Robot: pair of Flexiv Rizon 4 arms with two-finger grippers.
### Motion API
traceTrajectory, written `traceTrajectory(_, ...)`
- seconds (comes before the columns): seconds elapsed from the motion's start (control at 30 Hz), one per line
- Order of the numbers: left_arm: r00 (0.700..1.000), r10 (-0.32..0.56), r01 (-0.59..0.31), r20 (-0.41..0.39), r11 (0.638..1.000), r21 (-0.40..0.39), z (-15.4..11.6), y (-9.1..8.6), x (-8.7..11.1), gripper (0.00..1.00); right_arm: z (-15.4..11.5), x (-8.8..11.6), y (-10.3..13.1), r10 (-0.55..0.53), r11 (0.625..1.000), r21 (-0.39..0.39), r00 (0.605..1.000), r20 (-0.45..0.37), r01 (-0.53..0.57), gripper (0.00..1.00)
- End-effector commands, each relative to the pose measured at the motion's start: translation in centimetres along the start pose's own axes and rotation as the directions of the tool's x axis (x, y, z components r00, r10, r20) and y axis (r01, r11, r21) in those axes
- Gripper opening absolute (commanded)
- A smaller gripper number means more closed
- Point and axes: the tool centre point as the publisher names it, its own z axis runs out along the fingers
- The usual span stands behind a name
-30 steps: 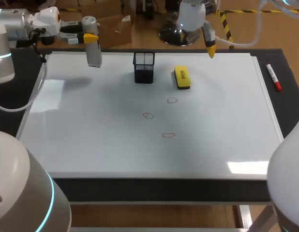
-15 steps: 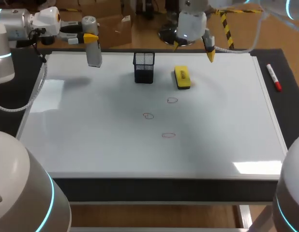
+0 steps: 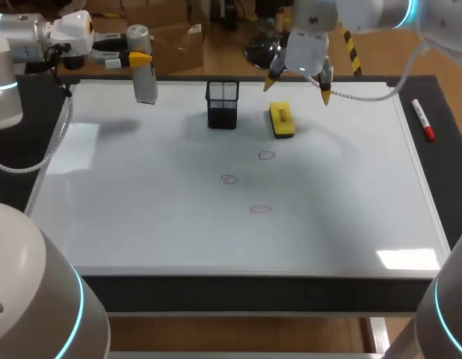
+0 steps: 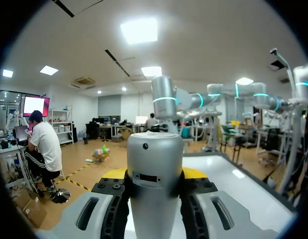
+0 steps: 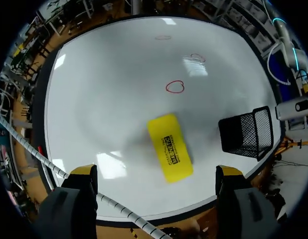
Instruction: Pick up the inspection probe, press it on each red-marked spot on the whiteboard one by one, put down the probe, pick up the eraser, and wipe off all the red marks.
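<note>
Worktop: whiteboard (image 3: pixel 141 224) across it, red marks (image 3: pixel 266 155) near its middle.
Eraser (image 3: pixel 281 120): flat by far edge, beside mesh cup (image 3: pixel 222 105).
Right hand (image 3: pixel 297 91): spread wide above eraser.
Left hand (image 3: pixel 141 60): gripping probe (image 3: pixel 145 82), far left corner.

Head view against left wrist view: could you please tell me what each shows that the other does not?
Only the head view shows the yellow eraser, the black mesh basket, the three red marks and the red marker off the board's right edge. Only the left wrist view shows, close up, the dark slot on the probe's side and the fingers pressing it from both sides. Both show the probe held in the left gripper and part of the whiteboard.
</note>
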Motion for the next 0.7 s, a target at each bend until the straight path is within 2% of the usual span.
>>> traceTrajectory(0.03,1.0,-0.001,0.001,-0.002,1.0,-0.001,-0.02,-0.15,-0.06,0.0,0.27,-1.31,-0.64,-0.036,0.999,-0.013,0.998,-0.059,0.035,1.0)
traceTrajectory(0.1,1.0,-0.001,0.001,-0.002,1.0,-0.001,-0.02,-0.15,-0.06,0.0,0.53,-1.48,-0.66,-0.073,0.997,-0.029,0.994,-0.082,0.071,1.0)
traceTrajectory(0.17,1.0,-0.001,0.001,-0.002,1.0,-0.001,-0.02,-0.15,-0.06,0.0,0.72,-1.74,-0.58,-0.073,0.997,-0.027,0.994,-0.077,0.071,1.0)
traceTrajectory(0.27,1.0,-0.001,0.001,-0.002,1.0,-0.001,-0.02,-0.15,-0.06,0.0,1.2,-1.75,-0.62,-0.075,0.997,-0.046,0.99,-0.118,0.07,1.0)
traceTrajectory(0.7,1.0,-0.001,0.001,-0.002,1.0,-0.001,-0.02,-0.15,-0.06,0.0,1.2,-1.75,-0.62,-0.075,0.997,-0.046,0.99,-0.118,0.07,1.0)
